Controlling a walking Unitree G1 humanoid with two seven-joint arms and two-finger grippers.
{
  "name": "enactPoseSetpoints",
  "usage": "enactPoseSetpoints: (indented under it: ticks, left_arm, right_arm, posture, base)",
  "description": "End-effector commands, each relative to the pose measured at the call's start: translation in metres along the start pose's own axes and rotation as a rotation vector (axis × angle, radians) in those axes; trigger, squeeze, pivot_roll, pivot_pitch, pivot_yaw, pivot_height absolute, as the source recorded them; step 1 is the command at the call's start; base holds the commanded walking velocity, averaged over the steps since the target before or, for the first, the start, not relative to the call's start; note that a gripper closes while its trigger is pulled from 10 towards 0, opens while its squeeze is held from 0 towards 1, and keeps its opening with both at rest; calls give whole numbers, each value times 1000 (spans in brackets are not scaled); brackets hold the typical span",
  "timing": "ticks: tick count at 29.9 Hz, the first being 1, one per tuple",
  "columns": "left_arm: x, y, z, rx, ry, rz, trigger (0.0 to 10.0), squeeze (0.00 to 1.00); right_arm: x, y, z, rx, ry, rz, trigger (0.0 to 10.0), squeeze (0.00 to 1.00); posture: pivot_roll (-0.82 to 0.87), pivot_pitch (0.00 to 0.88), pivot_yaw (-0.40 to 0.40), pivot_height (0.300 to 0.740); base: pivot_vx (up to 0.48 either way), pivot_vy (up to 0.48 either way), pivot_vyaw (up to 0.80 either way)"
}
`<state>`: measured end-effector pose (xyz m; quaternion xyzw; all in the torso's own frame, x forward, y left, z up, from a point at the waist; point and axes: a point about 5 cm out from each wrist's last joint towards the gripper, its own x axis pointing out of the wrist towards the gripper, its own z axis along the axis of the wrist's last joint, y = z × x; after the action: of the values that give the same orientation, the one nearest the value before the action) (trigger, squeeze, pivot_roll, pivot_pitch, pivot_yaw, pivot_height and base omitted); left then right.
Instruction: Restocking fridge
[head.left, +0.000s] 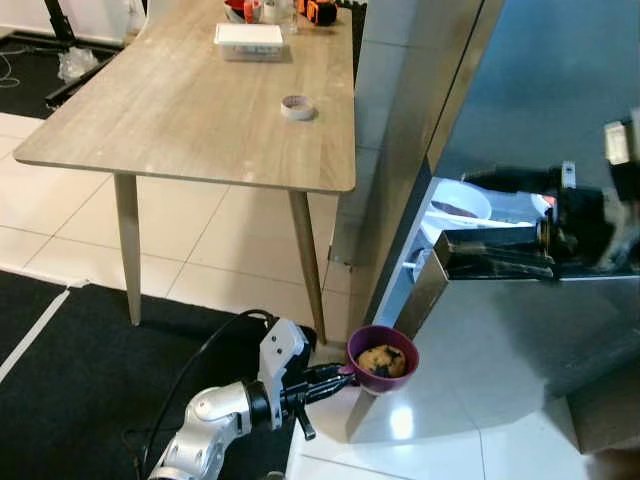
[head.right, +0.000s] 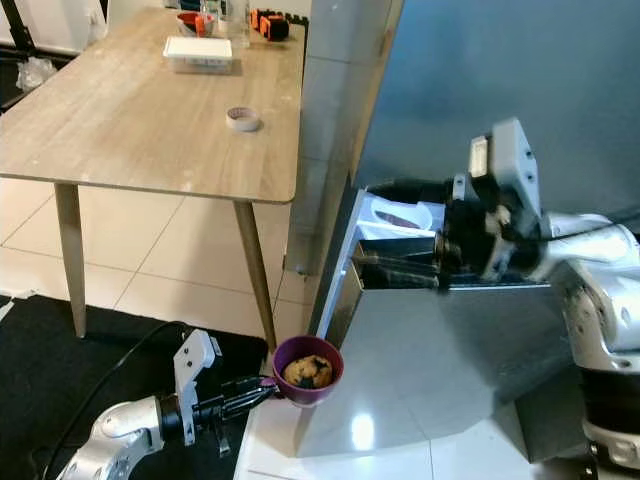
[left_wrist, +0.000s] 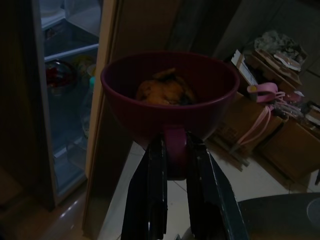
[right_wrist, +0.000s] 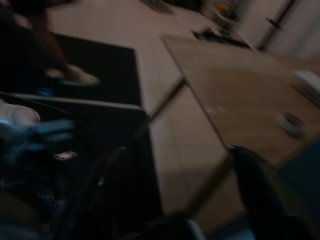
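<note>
A purple bowl (head.left: 372, 382) with a browned muffin (head.left: 381, 360) in it hangs at about table-top height, by the edge of the open fridge door. My left gripper (head.left: 343, 373) is shut on the bowl's handle (left_wrist: 172, 150). In the left wrist view the lit fridge shelves (left_wrist: 70, 75) lie just past the bowl (left_wrist: 170, 107). My right gripper (head.right: 370, 226) is up at the steel fridge door (head.right: 450, 350), open, its fingers spread above and below the door's top edge. A white bowl (head.left: 461, 200) sits inside.
A wooden table (head.left: 190, 110) stands to the left with a tape roll (head.left: 297, 107) and a white box (head.left: 249, 40). A black mat (head.left: 90, 390) covers the floor under my left arm. Cardboard boxes (left_wrist: 280, 140) with clutter lie to the right of the fridge.
</note>
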<state>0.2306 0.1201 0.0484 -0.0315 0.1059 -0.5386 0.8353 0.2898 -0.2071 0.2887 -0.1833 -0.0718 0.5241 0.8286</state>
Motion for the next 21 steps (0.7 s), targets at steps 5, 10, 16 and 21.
enactPoseSetpoints:
  ticks: [5,10,16,21]
  left_arm:
    - [9,-4,6,18,-35,-29,10000,0]
    - [9,-5,6,16,-35,-31,10000,0]
    - [9,-4,5,17,-33,-32,10000,0]
    - [8,-4,5,18,-32,-28,10000,0]
  right_arm:
    - [-1,-13,-16,-23,217,-108,0,0]
    - [-6,-21,-49,-76,522,-197,0,0]
    - [-13,-14,-64,-92,691,-139,0,0]
    - [-41,5,-73,-51,865,46,10000,0]
  posture:
    - [53,28,-98,740]
    - [53,28,-98,740]
    - [50,27,-100,740]
    - [49,25,-103,740]
  base:
    - [0,0,0]
    - [0,0,0]
    - [0,0,0]
    - [0,0,0]
